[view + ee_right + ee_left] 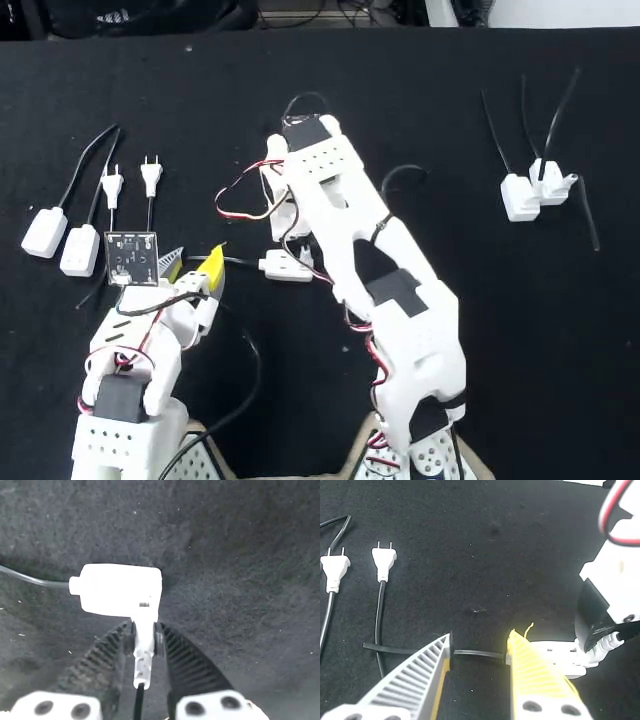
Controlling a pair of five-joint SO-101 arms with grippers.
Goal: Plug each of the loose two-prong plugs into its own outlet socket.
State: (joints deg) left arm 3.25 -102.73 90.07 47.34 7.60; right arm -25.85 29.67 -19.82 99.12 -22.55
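**Ann:** Where is everything on the black desk [420, 90]?

**Ben:** The right gripper [143, 632] pinches a white plug [143, 655] in its fingers, at the middle socket [120, 590]. The left gripper [480, 642] holds its fingers apart, with a black cord [480, 654] lying between them.

**Ann:** And the loose plugs [151, 177]?

**Ben:** At ten o'clock. I think they're light and hard. Hold the fat body, not the bendy cord.

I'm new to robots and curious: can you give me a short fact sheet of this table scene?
Right gripper: shut on a white plug that meets a white socket
Left gripper: open, fingers either side of a black cable
Loose plugs: two, lying side by side, unplugged
Spare sockets: two, beside the loose plugs
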